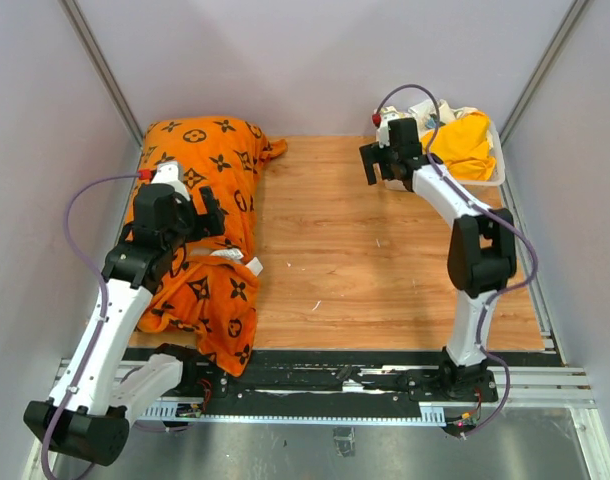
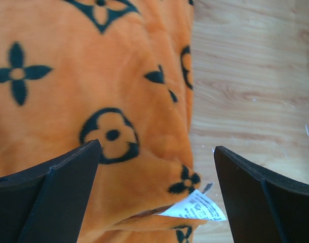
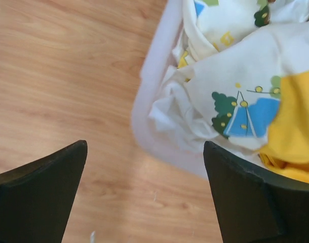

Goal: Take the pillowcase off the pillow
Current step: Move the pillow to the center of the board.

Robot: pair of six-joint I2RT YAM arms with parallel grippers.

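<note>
Shows left end effector (image 2: 157, 152) spread wide, gripping nothing, just above pillowcase (image 1: 200, 150) lying plump along left side of desk (image 1: 385, 260), with right end effector (image 3: 144, 147) also wide apart and empty over rim of bin (image 3: 144, 86) holding cloths (image 3: 230, 76) at far right corner.
</note>
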